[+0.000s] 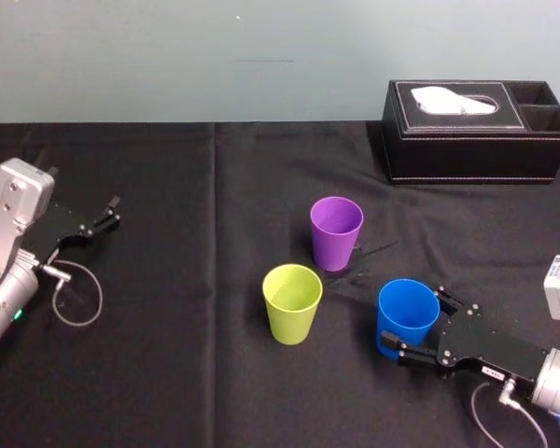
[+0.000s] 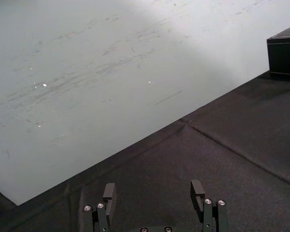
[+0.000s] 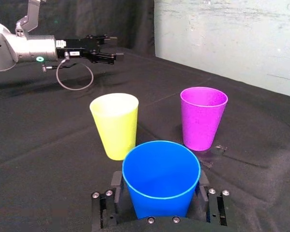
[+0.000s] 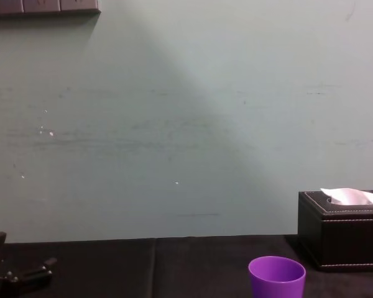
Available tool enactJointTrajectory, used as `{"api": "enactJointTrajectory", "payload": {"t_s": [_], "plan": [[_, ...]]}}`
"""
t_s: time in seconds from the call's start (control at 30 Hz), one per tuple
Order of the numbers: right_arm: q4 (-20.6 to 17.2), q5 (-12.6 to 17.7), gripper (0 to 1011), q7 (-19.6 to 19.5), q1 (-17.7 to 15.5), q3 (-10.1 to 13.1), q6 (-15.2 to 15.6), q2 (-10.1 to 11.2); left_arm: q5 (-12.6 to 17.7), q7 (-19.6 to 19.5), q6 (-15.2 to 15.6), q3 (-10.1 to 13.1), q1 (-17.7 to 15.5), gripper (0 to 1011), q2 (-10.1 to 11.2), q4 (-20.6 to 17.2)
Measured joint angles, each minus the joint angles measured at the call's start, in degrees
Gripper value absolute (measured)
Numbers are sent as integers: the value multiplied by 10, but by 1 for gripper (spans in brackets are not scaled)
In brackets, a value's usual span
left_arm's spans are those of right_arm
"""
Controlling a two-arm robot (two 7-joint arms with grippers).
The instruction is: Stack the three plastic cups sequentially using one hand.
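Note:
Three plastic cups stand upright on the black cloth. The purple cup [image 1: 336, 231] is farthest back, the yellow-green cup [image 1: 292, 301] is in front of it to the left, and the blue cup [image 1: 407, 315] is at the front right. My right gripper [image 1: 413, 320] reaches in from the lower right and is closing around the blue cup [image 3: 160, 178], one finger on each side, with the cup resting on the table. In the right wrist view the yellow-green cup [image 3: 115, 124] and purple cup [image 3: 203, 117] stand just beyond it. My left gripper [image 1: 107, 217] is parked at the far left, open and empty.
A black tissue box [image 1: 476, 129] sits at the back right of the table, with a white tissue poking out. A cable loop [image 1: 77, 297] lies beside the left arm. A pale wall runs behind the table's far edge.

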Motion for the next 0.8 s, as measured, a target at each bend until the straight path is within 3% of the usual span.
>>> {"api": "enactJointTrajectory", "payload": {"t_s": [0.23,0.8], "plan": [[-1,1,768,0,-1,1,0,1,0,0,0,0,0,1011,0,0],[-2,2,720,-1,-2,2,-1,2,0,0,0,0,0,1011,0,0]]}}
